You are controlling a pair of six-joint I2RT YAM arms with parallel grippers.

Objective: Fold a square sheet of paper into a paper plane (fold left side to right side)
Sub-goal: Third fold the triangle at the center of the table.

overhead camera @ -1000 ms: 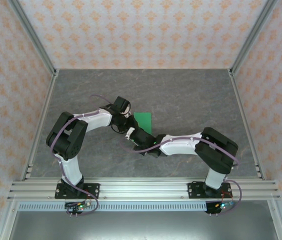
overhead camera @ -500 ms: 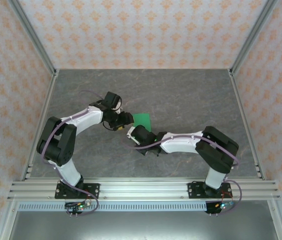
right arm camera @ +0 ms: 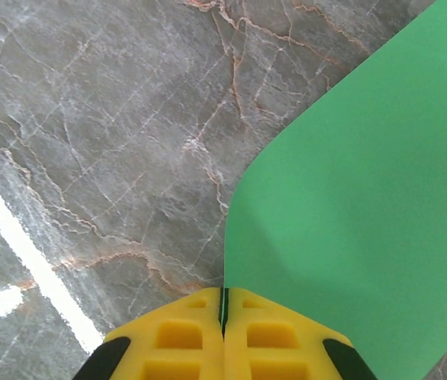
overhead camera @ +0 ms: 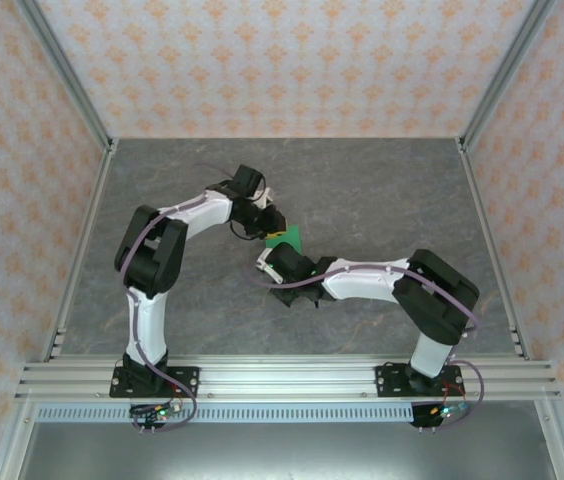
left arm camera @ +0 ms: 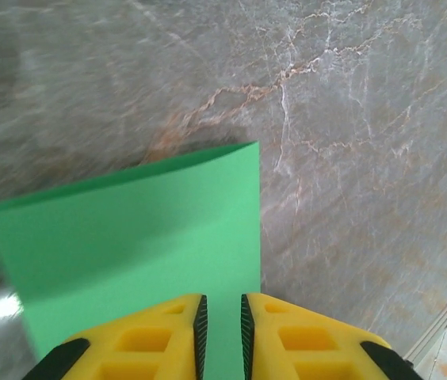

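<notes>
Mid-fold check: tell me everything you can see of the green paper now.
The square sheet of paper is thin, bright green, plain and unmarked, lying on the grey marbled table. The left wrist view shows straight edges and a sharp corner; the right wrist view shows one edge curving, seemingly bowed. The left pincer sits over it, jaws slightly apart; the shut right pincer meets its edge. Whether either grips it is unclear.

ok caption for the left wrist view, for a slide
left pincer, jaws a slit apart, over green paper on marble tabletop
</notes>
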